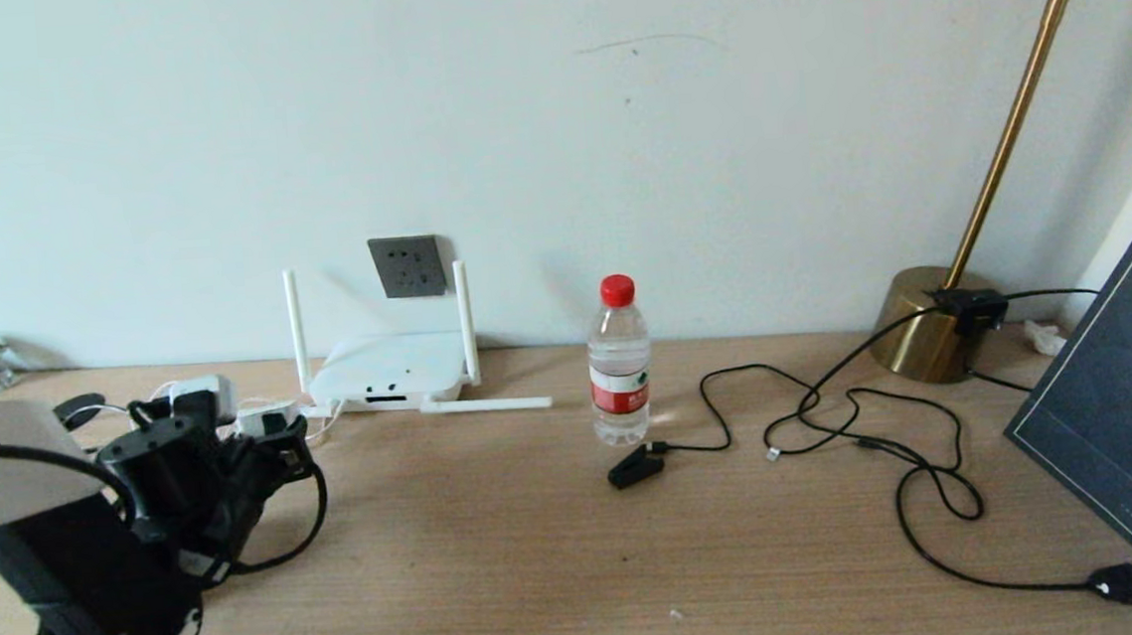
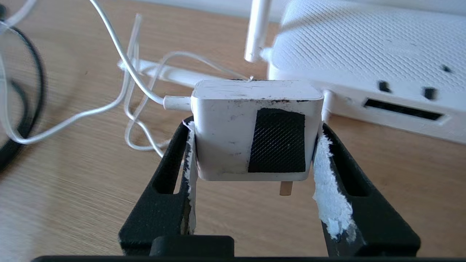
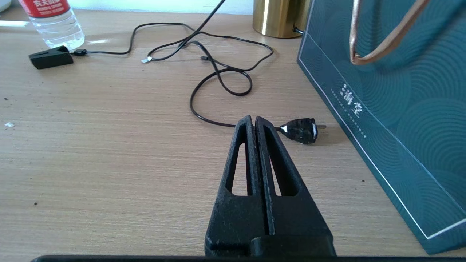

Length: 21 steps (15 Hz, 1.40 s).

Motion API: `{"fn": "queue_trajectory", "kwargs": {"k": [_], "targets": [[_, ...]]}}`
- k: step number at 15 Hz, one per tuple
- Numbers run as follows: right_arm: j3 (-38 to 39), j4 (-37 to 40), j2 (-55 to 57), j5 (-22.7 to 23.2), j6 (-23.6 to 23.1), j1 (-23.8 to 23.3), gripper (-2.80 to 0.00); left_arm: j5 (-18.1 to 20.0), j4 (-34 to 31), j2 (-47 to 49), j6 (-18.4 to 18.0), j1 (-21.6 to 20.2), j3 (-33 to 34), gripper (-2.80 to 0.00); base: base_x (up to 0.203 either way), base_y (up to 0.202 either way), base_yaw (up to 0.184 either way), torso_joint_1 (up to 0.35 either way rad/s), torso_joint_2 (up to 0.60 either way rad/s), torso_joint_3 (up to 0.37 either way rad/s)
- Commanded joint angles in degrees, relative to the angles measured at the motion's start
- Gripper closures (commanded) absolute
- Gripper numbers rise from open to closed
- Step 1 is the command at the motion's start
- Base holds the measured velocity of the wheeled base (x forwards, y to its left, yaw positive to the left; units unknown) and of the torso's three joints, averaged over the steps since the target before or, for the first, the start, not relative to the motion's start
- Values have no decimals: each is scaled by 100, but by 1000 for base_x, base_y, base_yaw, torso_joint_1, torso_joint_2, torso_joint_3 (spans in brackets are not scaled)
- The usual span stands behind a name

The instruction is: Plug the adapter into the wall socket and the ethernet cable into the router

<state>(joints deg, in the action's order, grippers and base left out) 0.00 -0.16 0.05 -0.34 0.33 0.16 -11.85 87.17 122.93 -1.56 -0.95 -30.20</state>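
left gripper [image 2: 255,145] jaws pinching one adapter [image 2: 251,127] beside one router [image 1: 385,370] | one wall socket [image 1: 408,266] above | right gripper [image 3: 255,122] jaws pressed together over tabletop [image 3: 109,145] | one bottle [image 1: 619,364]

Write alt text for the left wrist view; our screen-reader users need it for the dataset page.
The left hand grips a white adapter between its two black fingers, held just above a wooden table with a metal pin showing under it. The adapter's thin white cord loops away over the table, and the white router sits close behind.
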Motion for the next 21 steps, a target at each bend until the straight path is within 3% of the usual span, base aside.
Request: {"fn": "queue_trajectory", "kwargs": {"k": [1,5,21], "targets": [[0,-2,4,-1,2,2,0,177,49,-40,102,-116,111,0,0,0,0,0,0,0],[0,-2,4,-1,2,2,0,479,49,57,112,-116,278,0,0,0,0,0,0,0],[0,-2,4,-1,2,2,0,482,49,91,244,-116,812,0,0,0,0,0,0,0]]}}
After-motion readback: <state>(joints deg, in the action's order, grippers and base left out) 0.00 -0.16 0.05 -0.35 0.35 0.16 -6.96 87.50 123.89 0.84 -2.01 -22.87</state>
